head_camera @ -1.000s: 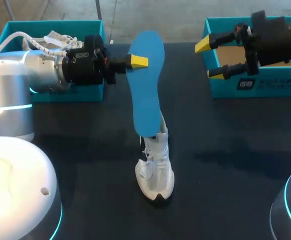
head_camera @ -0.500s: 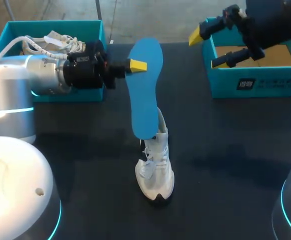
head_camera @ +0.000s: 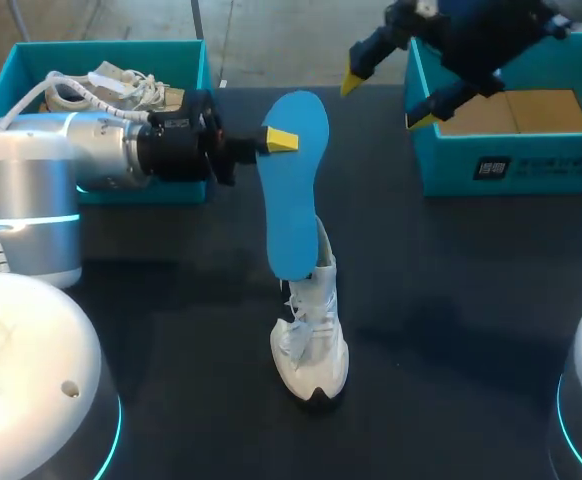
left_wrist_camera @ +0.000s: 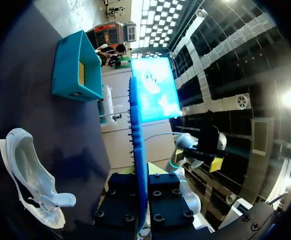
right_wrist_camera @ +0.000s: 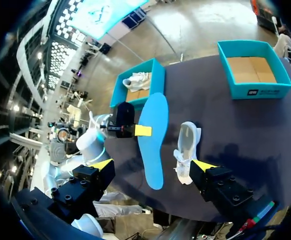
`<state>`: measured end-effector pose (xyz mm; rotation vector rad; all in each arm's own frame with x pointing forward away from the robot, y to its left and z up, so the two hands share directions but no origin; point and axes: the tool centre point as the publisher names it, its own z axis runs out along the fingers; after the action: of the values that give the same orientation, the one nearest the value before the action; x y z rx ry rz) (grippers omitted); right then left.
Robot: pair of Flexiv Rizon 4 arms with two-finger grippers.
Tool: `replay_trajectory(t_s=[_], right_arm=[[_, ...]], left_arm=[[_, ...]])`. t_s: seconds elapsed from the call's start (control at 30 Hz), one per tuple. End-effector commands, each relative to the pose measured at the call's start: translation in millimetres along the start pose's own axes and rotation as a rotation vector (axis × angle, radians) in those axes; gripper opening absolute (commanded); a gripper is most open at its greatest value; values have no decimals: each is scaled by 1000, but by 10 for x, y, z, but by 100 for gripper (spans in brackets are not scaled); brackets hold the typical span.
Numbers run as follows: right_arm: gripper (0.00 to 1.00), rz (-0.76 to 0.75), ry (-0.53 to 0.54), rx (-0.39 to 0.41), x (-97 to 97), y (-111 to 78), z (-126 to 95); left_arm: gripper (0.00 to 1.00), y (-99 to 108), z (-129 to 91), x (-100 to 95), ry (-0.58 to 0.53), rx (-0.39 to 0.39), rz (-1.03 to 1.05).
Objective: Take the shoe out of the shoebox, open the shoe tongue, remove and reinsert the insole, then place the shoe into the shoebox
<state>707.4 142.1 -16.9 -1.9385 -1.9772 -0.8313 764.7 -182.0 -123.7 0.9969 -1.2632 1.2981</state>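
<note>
A white shoe [head_camera: 311, 340] stands on the dark table [head_camera: 451, 300], toe toward me. My left gripper [head_camera: 281, 140] is shut on the edge of a blue insole [head_camera: 296, 195] held in the air, lower end over the shoe's heel opening. The left wrist view shows the insole [left_wrist_camera: 138, 150] edge-on in my left gripper [left_wrist_camera: 140, 182], with the shoe [left_wrist_camera: 33, 180] below. My right gripper [head_camera: 384, 100] hangs open and empty, high near the teal shoebox [head_camera: 516, 165]. From there my right gripper [right_wrist_camera: 153, 167] looks down on the insole [right_wrist_camera: 153, 140] and shoe [right_wrist_camera: 188, 147].
A second teal box [head_camera: 31, 60] at the back left holds another white shoe [head_camera: 121, 80]. The right shoebox [right_wrist_camera: 255, 75] has only a brown cardboard floor. Bare table lies between the shoe and the right shoebox.
My right arm has swung up and to the left, from over the right shoebox to beyond its left corner. The left gripper has shifted slightly, bringing the insole's top end lower.
</note>
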Motion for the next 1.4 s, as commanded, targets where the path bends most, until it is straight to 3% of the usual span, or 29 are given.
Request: replay_trajectory(t_s=[0.03, 0.53, 1.07, 1.4], right_arm=[[100, -1, -277, 41, 128, 129, 135], [100, -14, -412, 70, 261, 51, 270], [100, -11, -515, 68, 362, -23, 604], [100, -8, -526, 75, 370, 17, 694]], left_arm=[[0, 7, 29, -6, -7, 13, -26], [0, -23, 26, -182, 47, 52, -84], [0, -33, 31, -185, 46, 54, -79], [0, -33, 31, -185, 46, 54, -79]])
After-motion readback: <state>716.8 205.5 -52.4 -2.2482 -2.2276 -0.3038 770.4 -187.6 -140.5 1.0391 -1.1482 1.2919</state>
